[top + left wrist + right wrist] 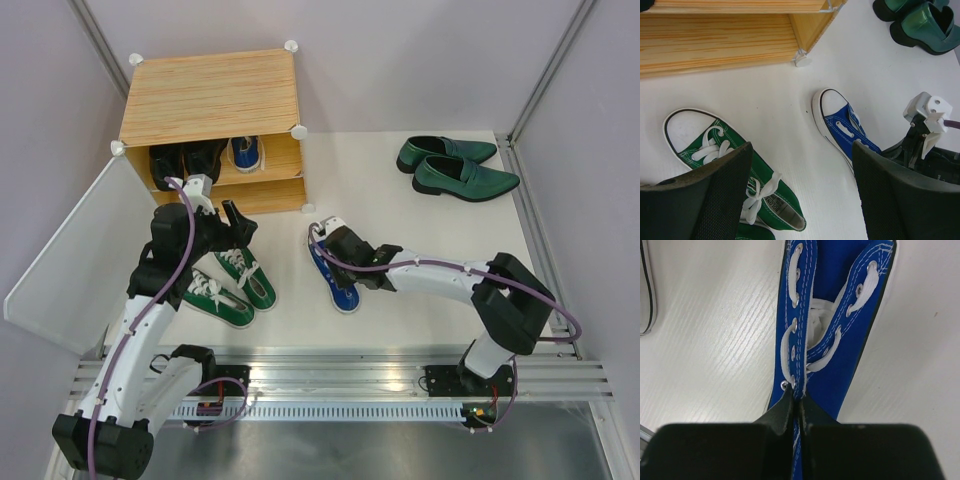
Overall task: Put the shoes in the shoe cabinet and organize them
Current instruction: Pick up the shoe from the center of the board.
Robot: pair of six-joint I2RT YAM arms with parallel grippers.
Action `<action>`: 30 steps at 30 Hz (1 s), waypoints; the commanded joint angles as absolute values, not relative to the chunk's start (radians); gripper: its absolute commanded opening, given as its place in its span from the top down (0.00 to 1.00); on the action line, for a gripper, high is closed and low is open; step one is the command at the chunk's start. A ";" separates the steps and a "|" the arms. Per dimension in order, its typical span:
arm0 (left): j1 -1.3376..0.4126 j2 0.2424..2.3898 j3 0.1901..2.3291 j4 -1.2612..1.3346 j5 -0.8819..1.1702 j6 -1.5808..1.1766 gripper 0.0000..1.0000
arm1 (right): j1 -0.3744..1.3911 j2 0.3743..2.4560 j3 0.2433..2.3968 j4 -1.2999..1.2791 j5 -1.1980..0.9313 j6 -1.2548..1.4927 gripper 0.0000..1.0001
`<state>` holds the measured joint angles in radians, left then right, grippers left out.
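Observation:
The shoe cabinet point(210, 95) stands at the back left, its frosted door point(70, 250) swung open. Black boots point(185, 160) and one blue sneaker point(246, 152) sit on its upper shelf. The green sneakers point(235, 285) lie side by side in front of it. My left gripper point(222, 225) hovers open and empty above them point(720, 160); its midpoint point(800, 190) is over bare table. My right gripper point(342, 262) is shut on the lace edge of the second blue sneaker point(335, 280), which lies on the table point(840, 340). The gripper point(799, 400) pinches the eyelet strip. The dark-green loafers point(455, 165) lie at the back right.
The cabinet's lower shelf point(715, 45) looks bare in the left wrist view. The blue sneaker point(842, 127) and the loafers point(925, 22) also show there. A metal rail point(330, 380) runs along the near edge. Grey walls close in the sides.

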<state>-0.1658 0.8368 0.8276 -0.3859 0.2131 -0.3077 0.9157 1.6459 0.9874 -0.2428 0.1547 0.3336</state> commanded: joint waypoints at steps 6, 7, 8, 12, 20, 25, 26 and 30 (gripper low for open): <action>-0.172 0.811 0.828 -0.342 0.216 -0.325 0.18 | 0.904 1.525 1.074 -0.238 0.124 0.298 0.99; -0.170 0.810 0.828 -0.341 0.216 -0.325 0.18 | 0.904 1.520 1.077 -0.238 0.106 0.296 0.99; -0.172 0.810 0.828 -0.342 0.215 -0.325 0.18 | 0.905 1.517 1.084 -0.241 0.091 0.293 0.99; -0.172 0.802 0.827 -0.344 0.204 -0.325 0.18 | 0.914 1.491 1.100 -0.242 0.045 0.291 0.99; -0.172 0.778 0.827 -0.345 0.176 -0.324 0.18 | 0.923 1.421 1.164 -0.278 0.046 0.259 0.99; -0.172 0.759 0.830 -0.348 0.147 -0.324 0.18 | 0.925 1.416 1.238 -0.291 0.052 0.242 0.99; -0.172 0.756 0.827 -0.348 0.143 -0.322 0.18 | 0.923 1.419 1.265 -0.294 0.060 0.241 0.99; -0.172 0.749 0.828 -0.353 0.123 -0.322 0.18 | 0.923 1.454 1.344 -0.293 0.097 0.248 0.99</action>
<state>-0.1658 0.7628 0.8276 -0.3862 0.1551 -0.3077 0.9211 1.4677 1.2358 -0.3649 0.0555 0.2604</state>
